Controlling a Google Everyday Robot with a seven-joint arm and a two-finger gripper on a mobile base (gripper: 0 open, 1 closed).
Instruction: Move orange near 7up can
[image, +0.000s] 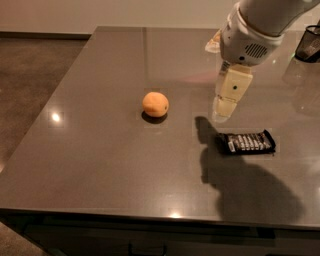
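Note:
The orange (155, 104) is a small round orange-yellow fruit sitting on the dark grey table (100, 150), left of centre. My gripper (222, 114) hangs from the white arm that comes in from the top right. It hovers well above the table, to the right of the orange and a good hand's width away from it. It holds nothing that I can see. The 7up can is hidden behind my arm and gripper.
A flat black snack wrapper (246, 142) lies just right of and in front of the gripper. A black mesh container (310, 44) stands at the far right edge. My gripper's other finger peeks out behind the arm. The table's left and front edges drop to the floor.

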